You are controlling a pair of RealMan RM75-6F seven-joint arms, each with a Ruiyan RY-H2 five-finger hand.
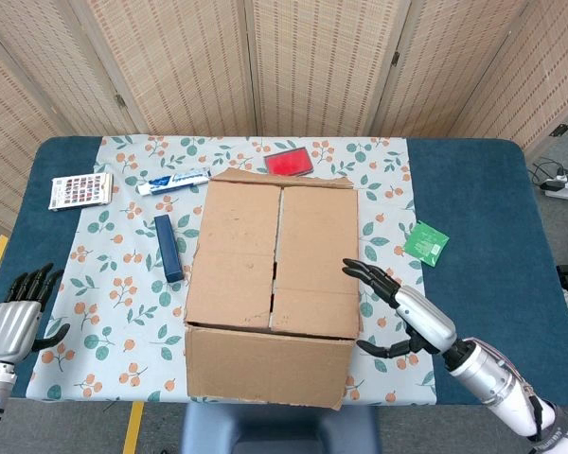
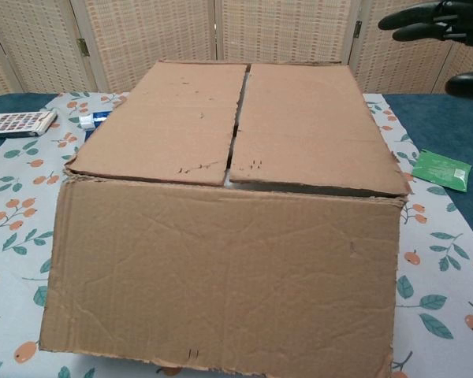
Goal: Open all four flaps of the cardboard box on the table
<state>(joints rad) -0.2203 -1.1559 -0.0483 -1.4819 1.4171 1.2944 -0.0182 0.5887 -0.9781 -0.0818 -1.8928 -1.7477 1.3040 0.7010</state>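
Fingers spread and empty, your right hand [image 1: 412,317] hovers beside the cardboard box [image 1: 270,284]; hook the right top flap's [image 1: 314,260] inner edge and lift outward.

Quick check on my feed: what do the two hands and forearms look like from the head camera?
Both match: the right hand and left hand have black fingers and a silver-grey metallic back. The right forearm is a silver-white cylinder with a dark ring at the wrist. No sleeves or markings are readable.

Right hand [image 1: 409,319] beside box [image 1: 275,257]
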